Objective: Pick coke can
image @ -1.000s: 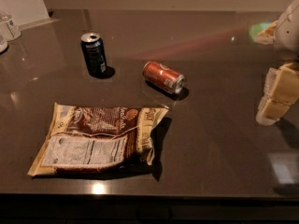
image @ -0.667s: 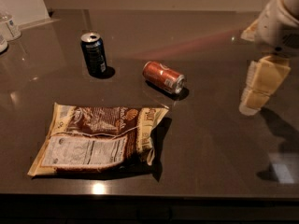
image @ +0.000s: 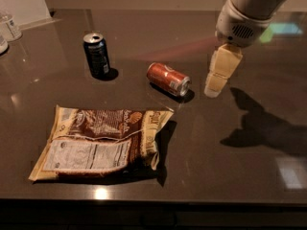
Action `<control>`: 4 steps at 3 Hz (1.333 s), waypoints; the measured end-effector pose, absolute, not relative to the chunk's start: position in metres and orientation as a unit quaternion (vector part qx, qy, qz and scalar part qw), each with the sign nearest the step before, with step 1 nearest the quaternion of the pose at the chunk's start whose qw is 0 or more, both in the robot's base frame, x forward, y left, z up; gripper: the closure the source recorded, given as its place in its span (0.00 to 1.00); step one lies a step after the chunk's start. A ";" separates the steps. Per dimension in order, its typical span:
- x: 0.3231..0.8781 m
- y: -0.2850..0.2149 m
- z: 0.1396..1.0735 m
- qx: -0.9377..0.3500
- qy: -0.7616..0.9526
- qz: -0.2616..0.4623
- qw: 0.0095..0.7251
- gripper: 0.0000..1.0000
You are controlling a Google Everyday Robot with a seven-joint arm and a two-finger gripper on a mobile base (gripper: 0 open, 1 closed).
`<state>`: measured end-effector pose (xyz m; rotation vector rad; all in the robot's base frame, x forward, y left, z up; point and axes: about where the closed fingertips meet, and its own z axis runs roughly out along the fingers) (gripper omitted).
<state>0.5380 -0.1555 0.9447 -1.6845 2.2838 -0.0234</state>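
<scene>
Sideways on the dark, glossy bench (image: 230,181) lies the coke can (image: 168,79) — red-orange with white lettering, one silver end turned toward the near right, resting on its side and touched by nothing. Just to the right of the coke can, and raised above the bench surface, hangs the claw (image: 214,86): a cream-coloured, segmented piece pointing down from the white wrist housing that enters from the upper right corner. It stands near the can's silver end but apart from it, and it holds nothing; whether the claw is spread or pressed together I cannot tell from this angle. Farther right of the coke can, the arm's shadow (image: 261,128) falls across the bench. To the left of the coke can and a little farther back stands a dark blue can (image: 97,55), upright, its top opened. In front of the coke can, toward the near left, a brown and tan snack bag (image: 98,143) lies flat with its nutrition label facing up — well apart from both cans.
</scene>
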 end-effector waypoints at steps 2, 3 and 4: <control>0.592 -0.099 0.906 -0.545 0.829 0.009 0.122 0.00; 0.599 -0.075 0.886 -0.509 0.855 0.018 0.096 0.00; 0.603 -0.061 0.869 -0.475 0.876 0.021 0.077 0.00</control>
